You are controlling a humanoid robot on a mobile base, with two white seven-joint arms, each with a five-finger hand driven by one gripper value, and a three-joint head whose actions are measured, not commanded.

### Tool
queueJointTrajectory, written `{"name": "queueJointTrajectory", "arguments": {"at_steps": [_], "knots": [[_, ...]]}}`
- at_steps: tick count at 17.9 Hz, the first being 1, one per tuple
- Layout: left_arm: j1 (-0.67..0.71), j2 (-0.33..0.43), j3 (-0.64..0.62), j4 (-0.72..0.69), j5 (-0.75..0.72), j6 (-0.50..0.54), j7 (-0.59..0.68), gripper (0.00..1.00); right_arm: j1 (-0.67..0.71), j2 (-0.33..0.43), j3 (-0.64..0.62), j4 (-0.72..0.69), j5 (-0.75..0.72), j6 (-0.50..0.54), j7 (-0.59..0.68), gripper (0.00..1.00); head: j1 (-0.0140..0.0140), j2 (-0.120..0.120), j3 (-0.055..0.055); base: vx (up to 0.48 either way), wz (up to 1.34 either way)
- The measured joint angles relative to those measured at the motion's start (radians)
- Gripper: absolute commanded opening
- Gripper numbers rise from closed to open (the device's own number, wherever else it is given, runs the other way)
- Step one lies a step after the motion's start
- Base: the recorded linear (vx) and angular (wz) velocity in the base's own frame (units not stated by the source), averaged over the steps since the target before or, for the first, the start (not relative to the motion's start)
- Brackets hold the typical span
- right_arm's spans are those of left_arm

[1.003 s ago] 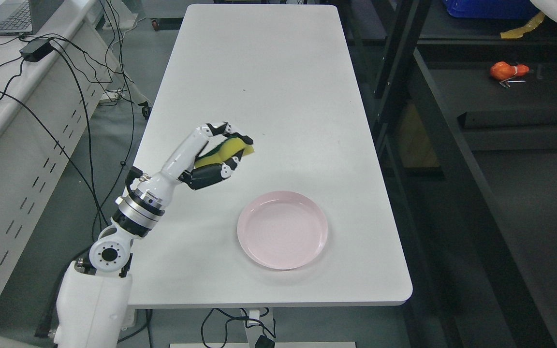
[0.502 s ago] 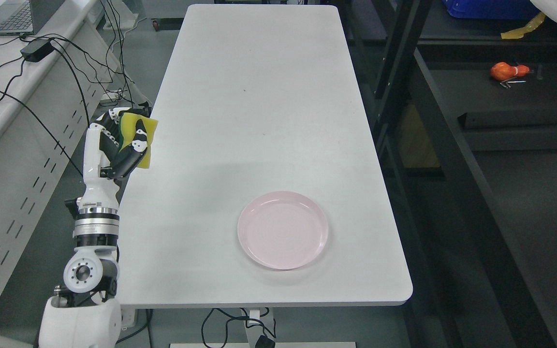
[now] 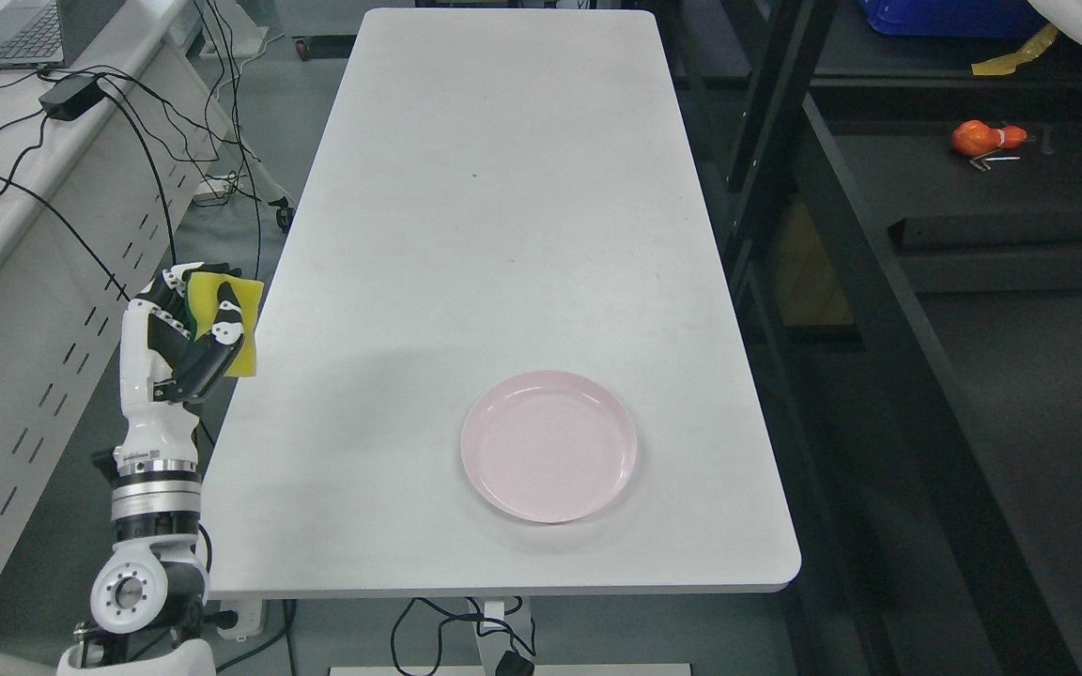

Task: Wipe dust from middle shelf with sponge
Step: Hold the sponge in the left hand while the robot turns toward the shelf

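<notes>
A yellow sponge with a green scouring side [image 3: 236, 324] is held upright in my left hand [image 3: 192, 330], whose black and white fingers [image 3: 224, 321] curl around it. The hand hangs just off the left edge of the white table [image 3: 503, 188], with the forearm rising from the lower left. A dark metal shelving unit [image 3: 973, 216] stands to the right of the table, far from the hand. My right arm does not show.
A pink plate [image 3: 548, 457] lies on the near part of the table. An orange object [image 3: 982, 137] sits on the dark shelf at the right. Cables [image 3: 128, 122] and a laptop [image 3: 24, 33] crowd the desk at the left.
My left hand has carried the sponge from above the table's middle leftward and back, off the table's left edge, and the arm has swung down toward the lower left.
</notes>
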Motion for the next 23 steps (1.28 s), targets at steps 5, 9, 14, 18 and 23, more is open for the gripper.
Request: {"name": "queueJointTrajectory", "arguments": {"at_steps": [5, 9, 14, 18, 23], "knots": [[0.019, -0.004, 0.006, -0.024, 0.009, 0.002, -0.003, 0.01, 0.0, 0.0, 0.0, 0.0, 0.0, 0.0, 0.0, 1.0, 0.0, 0.0, 0.0, -0.002, 0.0], [0.028, -0.006, 0.006, -0.035, 0.011, -0.003, -0.003, 0.01, 0.0, 0.0, 0.0, 0.0, 0.0, 0.0, 0.0, 1.0, 0.0, 0.0, 0.0, -0.021, 0.0], [0.04, -0.008, 0.006, -0.044, 0.013, -0.003, -0.003, 0.01, 0.0, 0.0, 0.0, 0.0, 0.0, 0.0, 0.0, 1.0, 0.0, 0.0, 0.0, -0.023, -0.03], [0.044, -0.009, 0.004, -0.049, 0.013, -0.004, -0.004, 0.01, 0.0, 0.0, 0.0, 0.0, 0.0, 0.0, 0.0, 1.0, 0.0, 0.0, 0.0, -0.007, 0.0], [0.044, -0.01, -0.002, -0.053, 0.013, 0.001, -0.004, 0.01, 0.0, 0.0, 0.0, 0.0, 0.0, 0.0, 0.0, 1.0, 0.0, 0.0, 0.0, -0.029, -0.02]]}}
